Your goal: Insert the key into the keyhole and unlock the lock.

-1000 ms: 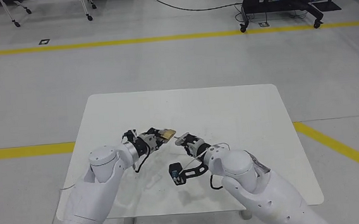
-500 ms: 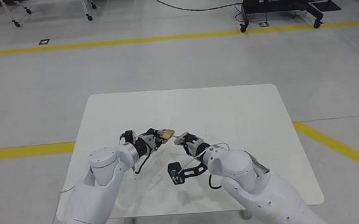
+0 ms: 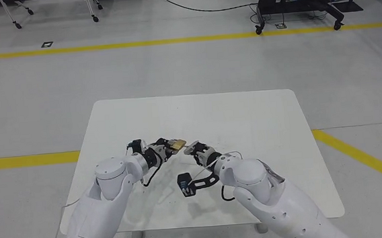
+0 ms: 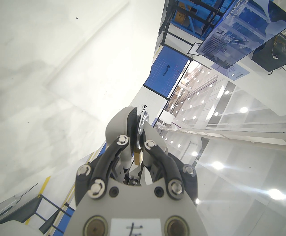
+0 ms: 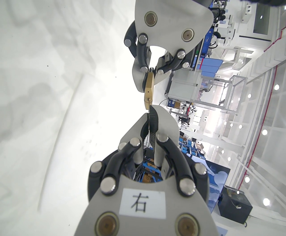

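A small brass padlock (image 3: pixel 175 144) hangs above the middle of the white table (image 3: pixel 244 115), and my left gripper (image 3: pixel 165 146) is shut on it. In the left wrist view its silver shackle (image 4: pixel 142 125) and brass body (image 4: pixel 138 157) sit between the fingers of that gripper (image 4: pixel 139 121). My right gripper (image 5: pixel 150 112) faces it end to end, shut on the thin key (image 5: pixel 147 121). The key's tip meets the bottom face of the padlock (image 5: pixel 148 89); whether it is inside the keyhole is hidden. In the top view the right gripper (image 3: pixel 194 148) is just right of the lock.
Both grippers are held a little above the table top, near its centre. Bare white surface lies all around them, out to the far edge (image 3: pixel 189 95) and the right edge (image 3: pixel 314 143). Grey floor with yellow lines (image 3: pixel 25 160) surrounds the table.
The right gripper has crept left toward the lock, closing the small gap. The left gripper with the lock has hardly moved.
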